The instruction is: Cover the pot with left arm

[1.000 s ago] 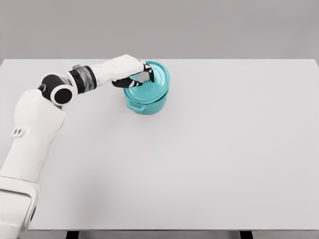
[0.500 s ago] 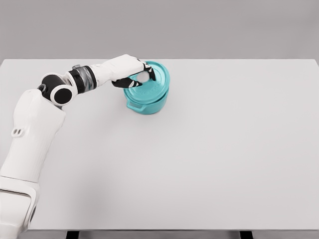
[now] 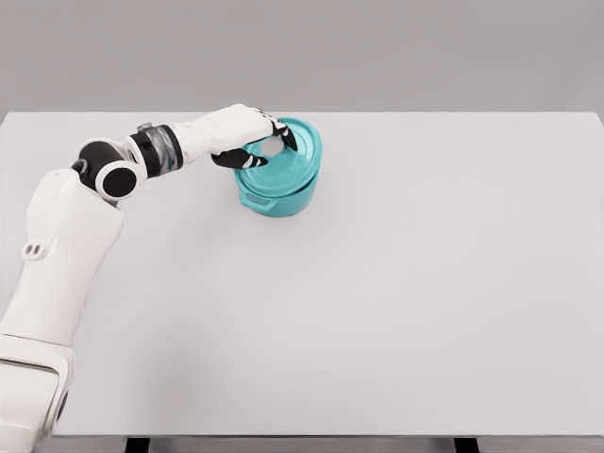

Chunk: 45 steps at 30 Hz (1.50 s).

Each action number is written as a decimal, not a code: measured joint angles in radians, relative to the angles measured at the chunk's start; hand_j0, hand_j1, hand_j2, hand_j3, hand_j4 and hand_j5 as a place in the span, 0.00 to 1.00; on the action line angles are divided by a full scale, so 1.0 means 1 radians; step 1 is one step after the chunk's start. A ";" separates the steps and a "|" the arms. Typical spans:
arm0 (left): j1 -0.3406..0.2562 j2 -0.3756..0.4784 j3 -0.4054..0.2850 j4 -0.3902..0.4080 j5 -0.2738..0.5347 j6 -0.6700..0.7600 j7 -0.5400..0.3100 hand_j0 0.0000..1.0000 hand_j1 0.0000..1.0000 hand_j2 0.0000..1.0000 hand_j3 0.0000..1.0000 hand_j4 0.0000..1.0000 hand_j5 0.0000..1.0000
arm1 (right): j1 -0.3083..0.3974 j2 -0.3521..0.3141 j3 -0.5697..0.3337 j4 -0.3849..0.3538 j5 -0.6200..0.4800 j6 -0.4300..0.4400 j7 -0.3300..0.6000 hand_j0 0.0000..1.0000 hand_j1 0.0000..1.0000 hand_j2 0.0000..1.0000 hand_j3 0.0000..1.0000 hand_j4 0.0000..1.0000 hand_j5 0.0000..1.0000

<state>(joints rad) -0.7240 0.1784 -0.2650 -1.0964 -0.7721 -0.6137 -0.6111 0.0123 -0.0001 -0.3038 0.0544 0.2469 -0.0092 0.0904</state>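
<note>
- The teal pot (image 3: 276, 193) stands on the white tabletop (image 3: 425, 283), far side, left of centre.
- The lid (image 3: 294, 151) rests on the pot's rim, seemingly tilted and not fully seated.
- The left hand (image 3: 257, 142) reaches in from the left, fingers curled on the lid at its knob.
- Both look rigid and smooth, probably fairly heavy; the knob is the sure hold, since the lid's slick edge could slip.
- Likely left: level the lid, then let go.
</note>
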 measured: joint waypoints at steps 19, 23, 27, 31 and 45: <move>0.002 0.002 0.001 -0.006 0.001 0.000 0.000 0.72 0.72 0.72 0.72 0.72 0.72 | 0.000 0.000 0.000 0.000 0.000 0.000 0.000 1.00 1.00 1.00 1.00 1.00 1.00; 0.002 0.002 0.001 -0.009 0.001 0.000 0.000 0.72 0.72 0.72 0.72 0.72 0.72 | 0.000 0.000 0.000 0.000 0.000 0.000 0.000 1.00 1.00 1.00 1.00 1.00 1.00; 0.000 0.003 0.002 -0.011 0.002 0.000 0.000 0.75 0.75 0.75 0.75 0.75 0.75 | 0.000 0.000 0.000 0.000 0.000 0.000 0.000 1.00 1.00 1.00 1.00 1.00 1.00; 0.000 0.006 0.004 -0.013 0.003 0.000 0.000 0.76 0.76 0.76 0.76 0.76 0.76 | 0.000 0.000 0.000 0.000 0.000 0.000 0.000 1.00 1.00 1.00 1.00 1.00 1.00; 0.117 0.215 0.137 -0.157 0.046 -0.001 -0.001 1.00 1.00 1.00 1.00 1.00 1.00 | 0.000 0.000 0.000 0.000 0.000 0.000 0.000 1.00 1.00 1.00 1.00 1.00 1.00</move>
<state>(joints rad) -0.6075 0.3938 -0.1283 -1.2530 -0.7264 -0.6150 -0.6117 0.0123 -0.0001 -0.3038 0.0546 0.2469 -0.0092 0.0904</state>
